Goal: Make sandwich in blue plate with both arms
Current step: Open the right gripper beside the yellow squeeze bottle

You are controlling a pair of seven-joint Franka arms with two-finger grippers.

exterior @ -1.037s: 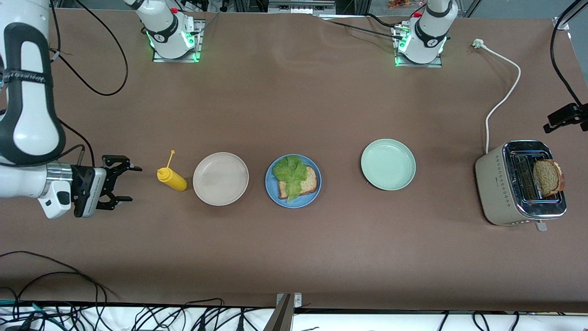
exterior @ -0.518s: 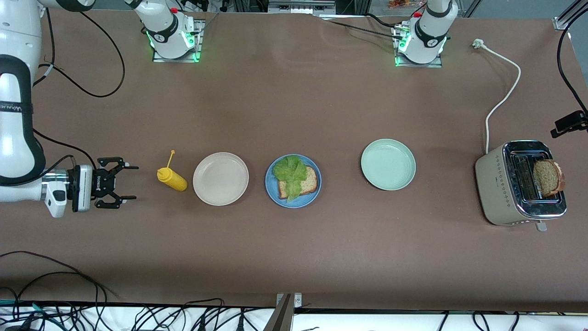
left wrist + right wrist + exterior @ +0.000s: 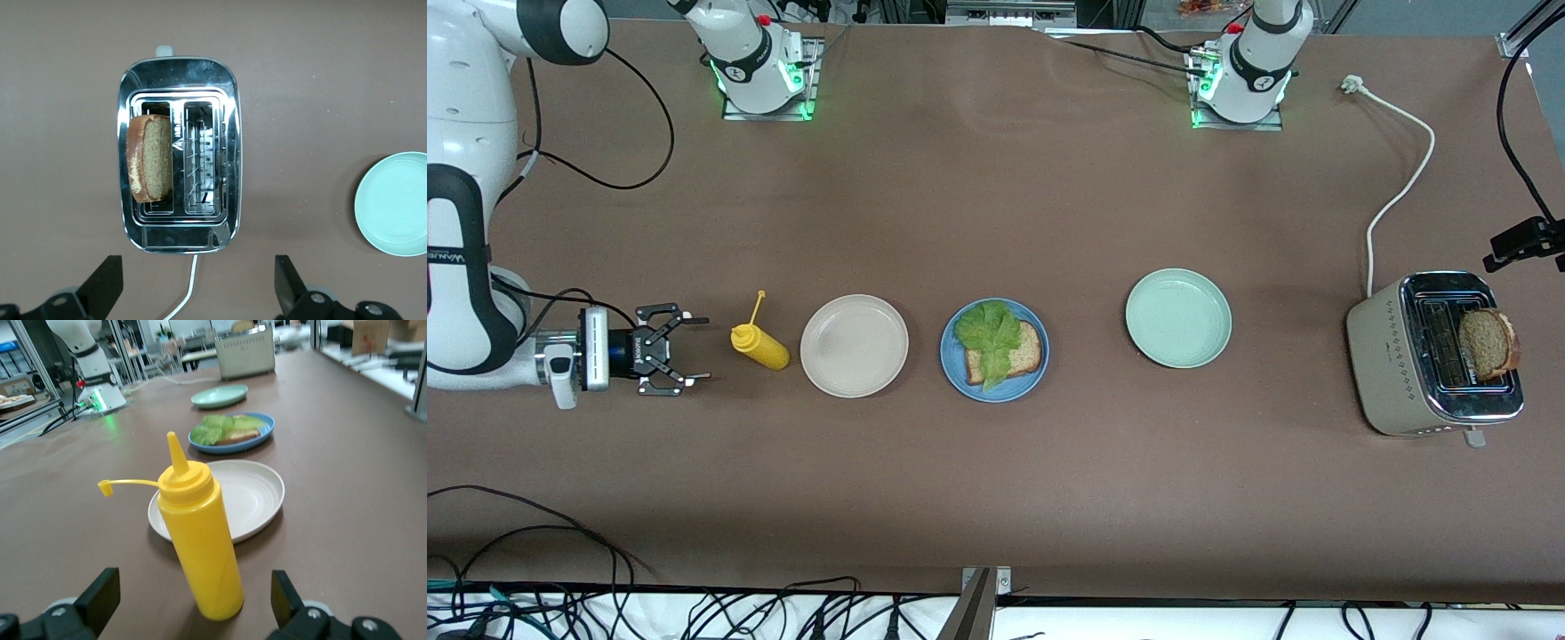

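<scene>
The left gripper (image 3: 193, 293) is cut off at its fingertips, spread wide and empty over the toaster (image 3: 1436, 356), where a bread slice (image 3: 1488, 343) stands on edge. The right gripper (image 3: 694, 351), wide open and empty, points at the mustard bottle (image 3: 760, 347). The blue plate (image 3: 960, 373), between the beige plate (image 3: 854, 346) and green plate (image 3: 1178, 318), holds one slice (image 3: 1027, 349) half hidden under lettuce (image 3: 989, 329), its long axis running left to right.

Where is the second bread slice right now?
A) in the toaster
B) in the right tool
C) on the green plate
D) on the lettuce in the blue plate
A: the slice stands in a slot of the toaster, also shown in the left wrist view.
</scene>
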